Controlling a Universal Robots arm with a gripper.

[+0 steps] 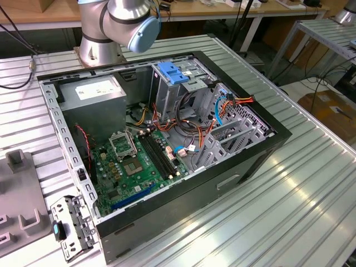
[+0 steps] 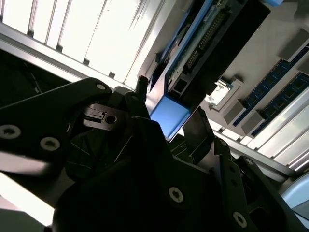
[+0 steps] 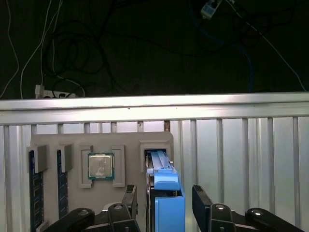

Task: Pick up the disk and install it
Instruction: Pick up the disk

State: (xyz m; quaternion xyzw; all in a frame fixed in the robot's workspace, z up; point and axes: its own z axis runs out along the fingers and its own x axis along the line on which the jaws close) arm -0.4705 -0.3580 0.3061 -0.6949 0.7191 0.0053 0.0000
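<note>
The arm (image 1: 119, 22) runs out of the exterior view's top edge just above its base, and the grey tray (image 1: 22, 211) is cut by that view's left edge. In the first wrist view the disk (image 3: 166, 193) stands edge-on in its slot, broad faces hidden. Its near end and the gripper (image 3: 164, 189) are cut off at the frame's edge. In the second wrist view the gripper's dark body covers one end of the disk.
</note>
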